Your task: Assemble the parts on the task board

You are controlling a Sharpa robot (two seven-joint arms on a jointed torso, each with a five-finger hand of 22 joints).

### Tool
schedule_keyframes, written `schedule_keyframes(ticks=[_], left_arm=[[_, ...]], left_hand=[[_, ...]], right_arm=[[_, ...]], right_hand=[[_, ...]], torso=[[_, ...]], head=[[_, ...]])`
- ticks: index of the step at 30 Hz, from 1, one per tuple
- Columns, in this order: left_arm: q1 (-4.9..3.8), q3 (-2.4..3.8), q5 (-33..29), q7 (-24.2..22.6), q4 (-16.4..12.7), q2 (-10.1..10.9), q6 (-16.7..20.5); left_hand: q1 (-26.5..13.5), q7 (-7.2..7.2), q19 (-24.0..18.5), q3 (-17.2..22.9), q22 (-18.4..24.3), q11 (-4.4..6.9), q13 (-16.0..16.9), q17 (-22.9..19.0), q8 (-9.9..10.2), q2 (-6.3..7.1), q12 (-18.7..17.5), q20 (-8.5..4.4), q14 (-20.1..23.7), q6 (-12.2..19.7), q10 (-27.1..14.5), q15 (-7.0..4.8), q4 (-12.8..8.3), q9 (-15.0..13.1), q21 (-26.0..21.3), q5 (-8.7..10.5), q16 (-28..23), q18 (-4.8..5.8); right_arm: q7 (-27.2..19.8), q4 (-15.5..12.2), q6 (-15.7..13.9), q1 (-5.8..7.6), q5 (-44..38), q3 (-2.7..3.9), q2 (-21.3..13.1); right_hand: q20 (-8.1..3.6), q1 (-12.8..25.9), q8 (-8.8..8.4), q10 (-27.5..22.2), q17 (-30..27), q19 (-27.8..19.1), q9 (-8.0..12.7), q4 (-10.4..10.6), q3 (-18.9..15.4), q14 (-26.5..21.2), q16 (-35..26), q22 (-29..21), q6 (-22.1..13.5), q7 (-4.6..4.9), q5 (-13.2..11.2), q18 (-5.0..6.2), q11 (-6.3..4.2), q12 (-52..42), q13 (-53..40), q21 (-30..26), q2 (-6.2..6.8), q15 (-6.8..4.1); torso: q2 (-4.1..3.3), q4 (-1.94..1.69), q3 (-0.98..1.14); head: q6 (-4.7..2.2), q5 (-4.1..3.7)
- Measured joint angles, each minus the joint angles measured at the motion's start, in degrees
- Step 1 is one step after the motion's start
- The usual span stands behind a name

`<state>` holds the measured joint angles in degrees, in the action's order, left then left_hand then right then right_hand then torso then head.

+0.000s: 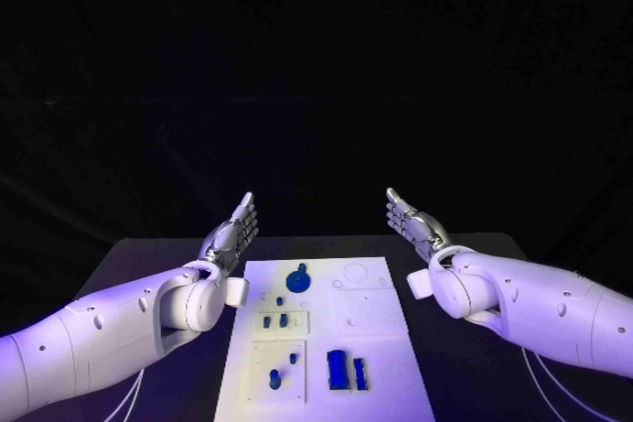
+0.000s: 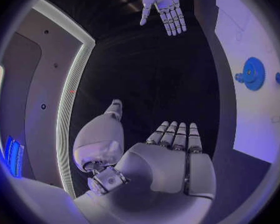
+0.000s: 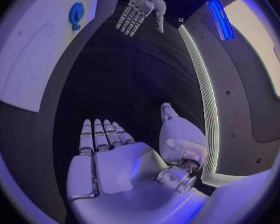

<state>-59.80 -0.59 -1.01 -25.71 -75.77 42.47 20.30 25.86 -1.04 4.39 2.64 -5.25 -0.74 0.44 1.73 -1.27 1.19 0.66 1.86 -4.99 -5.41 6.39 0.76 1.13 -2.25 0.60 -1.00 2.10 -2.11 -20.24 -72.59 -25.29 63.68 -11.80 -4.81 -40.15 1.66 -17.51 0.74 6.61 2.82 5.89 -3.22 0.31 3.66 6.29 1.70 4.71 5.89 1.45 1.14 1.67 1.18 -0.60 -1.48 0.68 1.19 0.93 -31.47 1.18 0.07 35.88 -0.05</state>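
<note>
Nearest on the task board (image 1: 376, 349): two upright blue blocks (image 1: 347, 370) side by side at the near right, the left one wider. One small blue peg (image 1: 274, 378) sits in the near-left panel, with one tiny blue dot (image 1: 292, 356) just beyond it. Two small blue pins (image 1: 276, 321) stand in the middle-left panel. One blue gear (image 1: 299, 279) lies at the far left of the board; two small blue studs are near it. Count: nine blue parts, all on the board, none held.

Board lies lengthwise on the black table (image 1: 145, 257), centred between the arms.

Left hand (image 1: 233, 232): raised over the table left of the board's far end, fingers straight and together, grasping nothing. Left wrist view confirms flat palm (image 2: 171, 159), thumb apart.

Right hand (image 1: 414, 224): mirrored on the right of the board, fingers extended, released, empty. Right wrist view agrees (image 3: 112, 159).

Neither hand touches the board; nothing covers the parts.
</note>
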Motion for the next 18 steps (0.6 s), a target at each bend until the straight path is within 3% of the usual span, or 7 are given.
schedule_keyframes(ticks=[2,4,6,8,14,16,18], left_arm=[[-0.03,0.09,0.02,-0.14,-2.26,0.44,2.12],[-0.07,0.19,0.04,-0.43,-5.22,0.9,5.1],[-0.11,0.28,0.07,-0.7,-7.5,1.2,7.76],[-0.17,0.37,0.11,-1.05,-9.65,1.5,10.74],[-0.23,0.5,0.22,-1.99,-13.38,2.16,17.85],[-0.25,0.52,0.26,-2.21,-13.81,2.22,19.26],[-0.26,0.53,0.28,-2.4,-13.98,2.25,20.46]], left_hand=[[-7.03,0.27,-1.24,-0.69,1.43,0.16,-0.1,-0.49,0.2,-0.32,0.0,-0.54,1.38,1.48,-1.76,-0.17,-0.35,0.66,0.0,0.33,-0.58,0.89],[-12.3,0.5,-1.94,-1.24,2.53,0.37,-0.19,-0.83,0.51,-0.57,-0.27,-1.05,2.37,2.59,-3.06,-0.35,-0.58,1.1,-0.21,0.33,-0.99,0.89],[-16.2,0.69,-2.69,-1.46,3.31,0.45,-0.22,-1.09,0.51,-0.74,-0.28,-1.2,3.0,3.37,-4.02,-0.6,-0.81,1.42,-0.27,0.4,-1.15,0.9],[-19.25,0.86,-3.05,-1.86,3.94,0.64,-0.27,-1.29,0.86,-0.89,-0.28,-1.56,3.53,3.85,-4.67,-0.51,-0.89,1.66,-0.27,0.59,-1.45,0.9],[-23.29,1.13,-3.67,-2.01,4.74,0.64,-0.33,-1.54,0.86,-1.12,-0.28,-1.76,4.17,4.6,-5.46,-0.74,-1.04,2.02,-0.27,0.59,-1.69,0.9],[-25.45,1.04,-4.18,-2.41,5.12,0.73,-0.36,-1.6,1.07,-1.17,-0.28,-1.85,4.78,5.11,-6.18,-0.75,-1.13,2.13,-0.27,0.8,-1.9,1.77],[-25.49,1.04,-4.18,-2.4,5.17,0.73,-0.38,-1.63,1.08,-1.24,-0.28,-1.86,4.78,5.11,-6.18,-0.75,-1.13,2.18,-0.27,0.8,-1.9,1.78]], right_arm=[[-0.69,-3.25,-1.81,-0.64,1.09,1.02,-0.86],[-1.72,-7.05,-4.28,-1.4,2.61,2.08,-1.84],[-2.69,-9.84,-6.45,-1.98,3.97,2.81,-2.53],[-3.77,-12.45,-8.89,-2.52,5.48,3.55,-3.22],[-6.3,-16.76,-14.5,-3.39,9.01,4.7,-4.41],[-6.8,-17.13,-15.58,-3.45,9.69,4.77,-4.5],[-7.25,-17.23,-16.44,-3.48,10.26,4.77,-4.52]], right_hand=[[-0.48,4.93,0.0,-1.85,-0.79,-1.63,0.92,-0.08,-1.03,-1.74,-0.47,-1.33,-1.65,-0.42,-0.15,0.0,-0.36,0.0,0.41,-0.19,-0.33,-0.3],[-0.8,8.45,-0.33,-3.16,-1.37,-2.85,1.55,-0.11,-1.79,-3.06,-0.7,-2.28,-2.83,-0.69,-0.37,0.0,-0.62,0.14,0.71,-0.19,-0.56,-0.42],[-1.2,11.04,-0.33,-4.14,-1.79,-3.56,2.05,-0.32,-2.18,-3.99,-0.91,-2.99,-3.73,-0.95,-0.53,-0.84,-0.73,0.23,0.94,-0.19,-0.75,-0.56],[-1.3,12.87,-0.33,-4.83,-2.08,-4.25,2.37,-0.15,-2.47,-4.46,-0.95,-3.46,-4.22,-1.2,-0.62,-0.89,-0.96,0.22,1.09,-0.25,-0.88,-0.85],[-1.66,17.0,-0.55,-6.31,-2.67,-5.62,3.07,-0.31,-3.41,-6.0,-1.54,-4.52,-5.69,-1.45,-0.95,-0.89,-1.18,0.22,1.36,-0.41,-1.1,-0.94],[-1.66,17.16,-0.55,-6.31,-2.74,-5.62,3.12,-0.31,-3.41,-6.0,-1.57,-4.6,-5.69,-1.45,-0.95,-0.89,-1.18,0.22,1.4,-0.4,-1.2,-0.94],[-1.66,17.19,-0.55,-6.31,-2.76,-5.62,3.14,-0.31,-3.41,-6.0,-1.57,-4.64,-5.69,-1.45,-0.95,-0.89,-1.18,0.22,1.43,-0.4,-1.18,-0.94]], torso=[[0.08,-0.36,-0.04],[0.16,-0.66,-0.04],[0.21,-0.88,-0.04],[0.24,-0.98,-0.05],[0.28,-1.14,-0.07],[0.28,-1.15,-0.07],[0.28,-1.16,-0.07]], head=[[-0.58,0.03],[-1.07,0.04],[-1.31,0.04],[-1.41,0.05],[-1.49,0.05],[-1.49,0.05],[-1.5,0.05]])
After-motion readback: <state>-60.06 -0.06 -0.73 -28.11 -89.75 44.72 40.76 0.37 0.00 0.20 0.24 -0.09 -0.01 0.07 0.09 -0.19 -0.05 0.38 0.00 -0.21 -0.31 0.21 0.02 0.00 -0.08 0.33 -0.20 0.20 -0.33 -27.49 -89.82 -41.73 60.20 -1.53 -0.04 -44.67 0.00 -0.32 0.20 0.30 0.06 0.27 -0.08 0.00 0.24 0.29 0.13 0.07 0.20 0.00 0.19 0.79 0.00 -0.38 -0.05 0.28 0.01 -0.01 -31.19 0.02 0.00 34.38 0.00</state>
